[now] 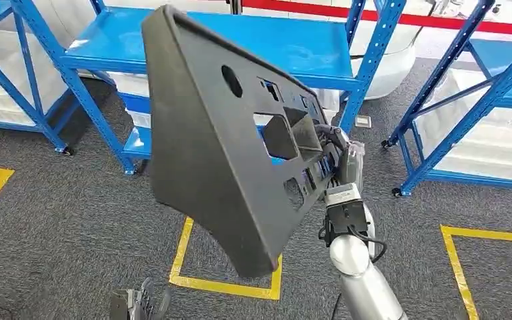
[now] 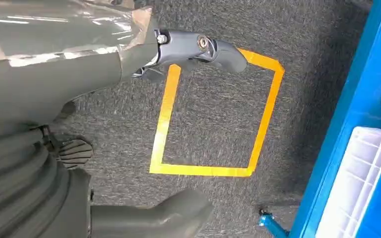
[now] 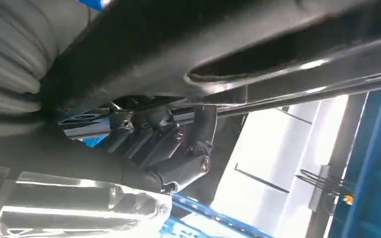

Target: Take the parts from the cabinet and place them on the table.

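Head view, near to far: left hand point(image 1: 137, 303) low by yellow floor tape point(image 1: 227, 285), holding nothing; wrist cam suggests fingers apart, thumb point(image 2: 198, 47) out over carpet. Right hand point(image 1: 333, 157) raised, fingers clamped on right edge of black panel point(image 1: 220, 147), gripping thru a cutout. Panel off the shelf, held in air, tilted, long axis running up-left to down-right across frame. Blue racks point(image 1: 293, 47) behind. No table seen yet; carry likely right-hand only.
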Tool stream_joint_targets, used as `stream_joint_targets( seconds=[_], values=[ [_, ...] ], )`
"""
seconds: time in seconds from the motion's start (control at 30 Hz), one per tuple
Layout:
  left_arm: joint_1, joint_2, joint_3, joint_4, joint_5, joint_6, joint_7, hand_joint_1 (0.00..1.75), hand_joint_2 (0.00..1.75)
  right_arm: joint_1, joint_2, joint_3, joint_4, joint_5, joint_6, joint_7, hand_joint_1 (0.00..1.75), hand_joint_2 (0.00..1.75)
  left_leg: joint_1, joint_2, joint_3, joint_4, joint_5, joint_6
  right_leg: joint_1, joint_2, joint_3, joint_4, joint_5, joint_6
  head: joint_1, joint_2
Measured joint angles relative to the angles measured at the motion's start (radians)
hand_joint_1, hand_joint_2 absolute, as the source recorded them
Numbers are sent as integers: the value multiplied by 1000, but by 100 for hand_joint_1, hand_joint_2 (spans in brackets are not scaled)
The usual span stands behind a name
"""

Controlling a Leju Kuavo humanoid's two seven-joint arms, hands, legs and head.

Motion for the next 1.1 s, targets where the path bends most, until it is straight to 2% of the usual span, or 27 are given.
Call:
stream_joint_targets(
  seconds=[0.07, 0.1, 0.13, 0.17, 0.23, 0.27, 0.3, 0.37, 0.4, 0.43, 0.47, 0.53, 0.57, 0.6, 0.63, 0.67, 0.73, 0.77, 0.8, 0.87, 0.9, 0.93, 0.97, 1.0, 1.03, 1.07, 1.1],
  values=[
    [3, -1, 0, 2, 0, 0, 0, 0, 175, 8, -2, 0, 0, 0, 0, 0, 175, 175, 0, 2, -16, 1, 9, -1, -2, 0, -64, 156, -62, 1, 0, 0],
    [3, -1, 1, 3, 0, -1, 0, 0, 175, 12, -3, 0, 0, 0, 0, 0, 175, 175, 0, 2, -23, 3, 14, -2, -3, 0, -71, 184, -68, 10, 1, 0],
    [4, -1, 1, 3, 0, -3, 0, 0, 175, 14, -3, 0, 0, 0, 0, 0, 175, 175, 0, 2, -29, 5, 16, -4, -5, 0, -51, 159, -57, 20, 0, 0],
    [4, -1, 1, 3, 0, -5, 0, 0, 175, 14, -5, -1, 0, 0, 0, 0, 175, 175, 0, 2, -33, 9, 17, -6, -9, 0, -4, 87, -30, 32, 0, 0],
    [4, -1, 1, 3, 3, -8, 0, 0, 175, 14, -6, -3, -3, 2, -1, 0, 175, 175, 2, 1, -40, 26, 14, -12, -19, -3, 110, -114, 32, 50, 1, 0],
    [4, 0, 1, 3, 3, -9, 0, 0, 175, 14, -6, -4, -4, 2, -1, 0, 175, 175, -6, 1, -47, 32, 12, -20, -12, -1, 120, -131, 19, 40, 1, 0],
    [4, 0, 1, 3, 6, -12, 0, 0, 175, 18, -5, -4, -8, 4, -1, 1, 175, 175, -8, 1, -53, 39, 14, -24, -8, 2, 115, -135, 27, 31, 0, 0],
    [7, 1, 1, 4, 15, -17, 0, 0, 175, 22, -6, -6, -10, 6, 0, 2, 175, 175, -6, 1, -57, 38, 19, -31, -6, 3, 110, -128, 30, 22, -2, 0],
    [8, 2, 2, 4, 18, -18, 0, 0, 175, 22, -6, -6, -10, 6, 3, 2, 175, 175, -4, 1, -58, 40, 20, -34, -9, 3, 110, -130, 32, 16, 0, 0],
    [8, 2, 2, 4, 20, -19, 0, 0, 175, 20, -5, -6, -10, 8, 4, 1, 175, 175, 3, 0, -64, 50, 7, -39, -19, 2, 111, -133, 38, 5, -1, 0],
    [8, 2, 2, 4, 21, -19, 0, 0, 175, 18, -4, -6, -10, 8, 5, 0, 175, 175, 3, -3, -79, 87, -25, -45, -17, 2, 110, -133, 40, -2, -3, 0],
    [9, 2, 2, 4, 23, -20, 0, 0, 175, 18, -2, -6, -10, 9, 5, 0, 175, 175, 3, -4, -148, 244, -109, -54, -14, 1, 106, -133, 43, -10, -3, 0],
    [11, 3, 2, 4, 23, -20, 0, 0, 175, 18, -1, -6, -10, 9, 5, 0, 175, 175, 3, -4, -184, 323, -139, -57, -12, 1, 103, -133, 43, -10, -3, 0],
    [13, 4, 2, 4, 23, -20, 0, 0, 175, 18, -1, -6, -10, 11, 5, 1, 175, 175, 4, -4, -203, 365, -146, -56, -10, 1, 101, -132, 45, -13, -3, 0],
    [15, 4, 2, 4, 24, -20, 0, 0, 175, 19, -1, -6, -10, 19, 4, 2, 175, 175, 3, -4, -199, 358, -131, -53, -9, -3, 101, -132, 45, -13, -3, 0],
    [16, 4, 2, 4, 26, -20, 0, 0, 175, 19, -1, -6, -10, 29, 0, 3, 175, 175, 3, -4, -170, 301, -93, -48, -8, -4, 102, -132, 45, -13, -3, 0],
    [15, 4, 2, 4, 31, -20, 0, 0, 175, 18, -1, -6, -10, 41, -5, 3, 175, 175, 0, 9, -73, 118, -6, -31, -5, -6, 106, -132, 45, -13, -3, 0],
    [14, 5, 2, 3, 31, -20, 0, 0, 175, 18, -1, -6, -10, 43, -6, 3, 175, 175, -5, 29, -44, 61, -5, -23, -3, -9, 106, -133, 44, -13, -3, 0],
    [13, 4, 2, 3, 31, -20, 0, 0, 175, 18, -2, -7, -10, 44, -8, 3, 175, 175, -11, 28, -40, 47, -7, -22, 9, -12, 100, -130, 44, -11, -3, 0],
    [15, 4, 2, 3, 32, -20, 0, 0, 175, 19, -2, -8, -10, 45, -9, 4, 175, 175, -15, 17, -50, 51, -4, -19, 6, -24, 96, -131, 47, -7, -3, 0],
    [15, 5, 2, 3, 32, -20, 0, 0, 175, 18, -2, -8, -10, 47, -10, 4, 175, 175, -16, 10, -51, 46, 0, -13, 6, -31, 97, -135, 50, -1, -3, 0],
    [14, 4, 2, 3, 32, -20, 0, 0, 175, 17, -2, -9, -10, 47, -10, 4, 175, 175, -6, 7, -46, 31, 12, -5, 12, -30, 95, -130, 42, 5, -2, 0],
    [14, 2, 2, 3, 32, -20, 0, 0, 175, 17, -3, -11, -10, 46, -10, 4, 175, 175, -7, 4, -46, 26, 18, -1, 6, -22, 81, -109, 25, 5, -2, 0],
    [14, 2, 2, 3, 32, -20, 0, 0, 175, 16, -3, -13, -10, 46, -10, 4, 175, 175, -6, -1, -50, 26, 21, 4, 6, -14, 55, -49, -9, -3, 0, 0],
    [14, 1, 2, 3, 33, -20, 0, 0, 175, 17, -4, -14, -10, 46, -12, 4, 175, 175, -7, -7, -53, 26, 22, 5, 4, -10, 14, 41, -48, -8, 0, 0],
    [15, 1, 2, 3, 34, -20, 0, 0, 175, 19, -6, -13, -8, 46, -12, 4, 175, 175, -7, -12, -56, 26, 23, 6, 3, -8, -24, 123, -77, -9, 0, 0],
    [16, 1, 3, 3, 35, -20, 0, 0, 175, 20, -8, -13, -6, 45, -13, 4, 175, 175, -7, -19, -59, 26, 25, 6, 3, -7, -51, 181, -91, -4, 0, 0]
  ],
)
